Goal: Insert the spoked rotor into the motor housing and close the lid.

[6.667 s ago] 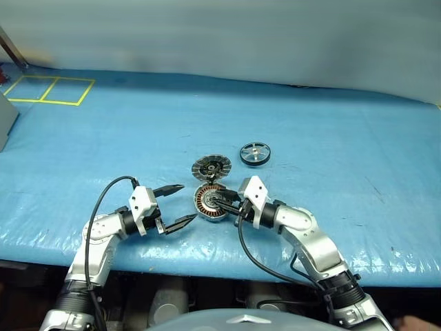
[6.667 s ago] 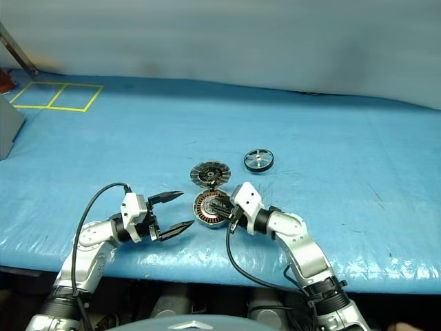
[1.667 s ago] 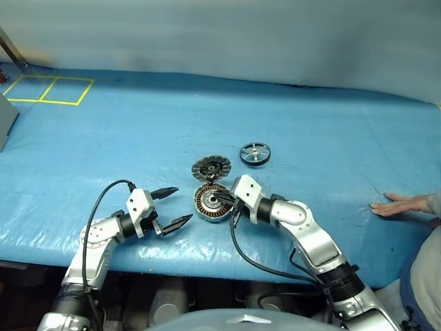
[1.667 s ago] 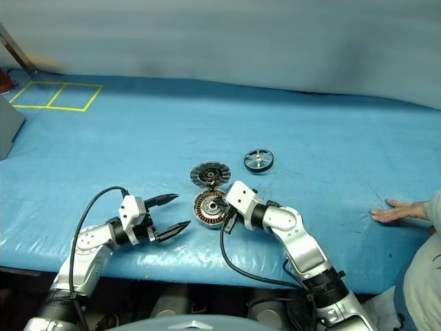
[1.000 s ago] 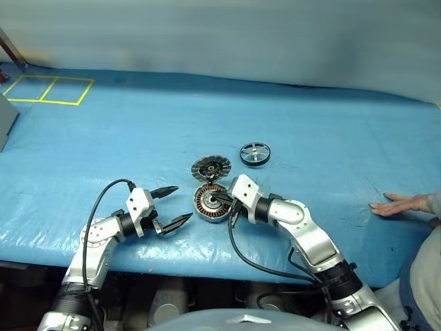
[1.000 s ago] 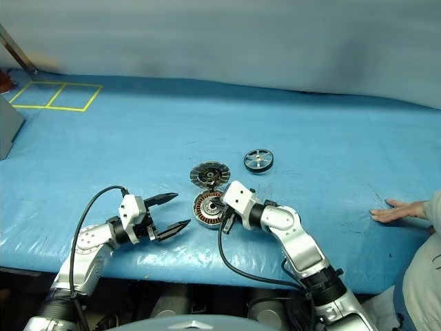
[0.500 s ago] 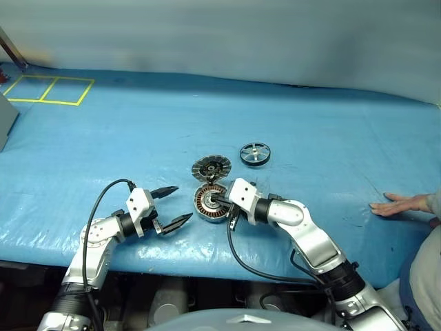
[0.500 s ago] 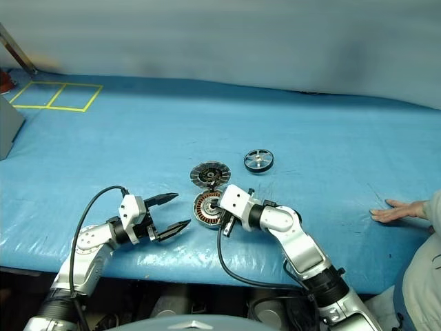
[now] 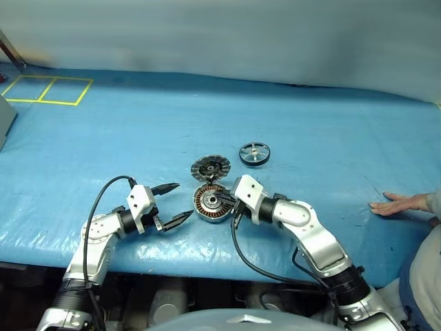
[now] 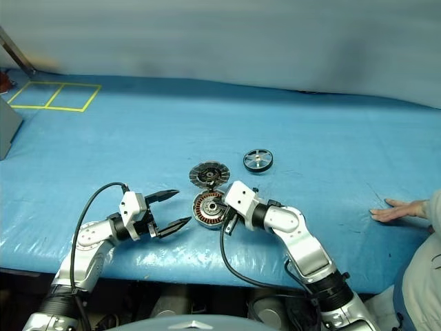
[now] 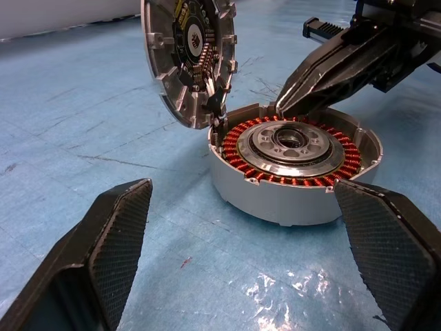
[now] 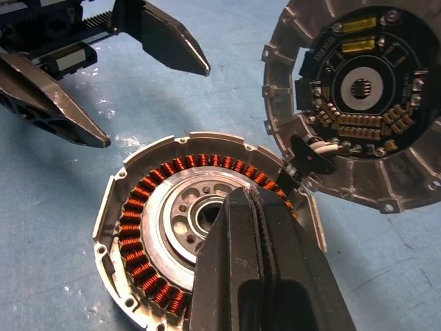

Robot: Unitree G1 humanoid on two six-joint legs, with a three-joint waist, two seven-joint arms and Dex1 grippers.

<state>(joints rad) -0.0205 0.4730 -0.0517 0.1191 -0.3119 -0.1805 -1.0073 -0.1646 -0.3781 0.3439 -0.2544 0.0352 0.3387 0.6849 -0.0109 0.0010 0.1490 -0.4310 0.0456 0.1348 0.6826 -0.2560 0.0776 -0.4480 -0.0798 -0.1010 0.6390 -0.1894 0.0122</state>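
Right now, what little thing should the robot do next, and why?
Probably move the shut right gripper off the housing toward the rotor. The housing is open, the lid is tipped back, and the rotor lies apart on the table.

The right gripper [image 12: 258,227], fingers pressed together, hides part of the motor housing [image 12: 155,227] windings beneath it; the lid [image 12: 358,103] beyond its tips is cut off at the frame's edge.
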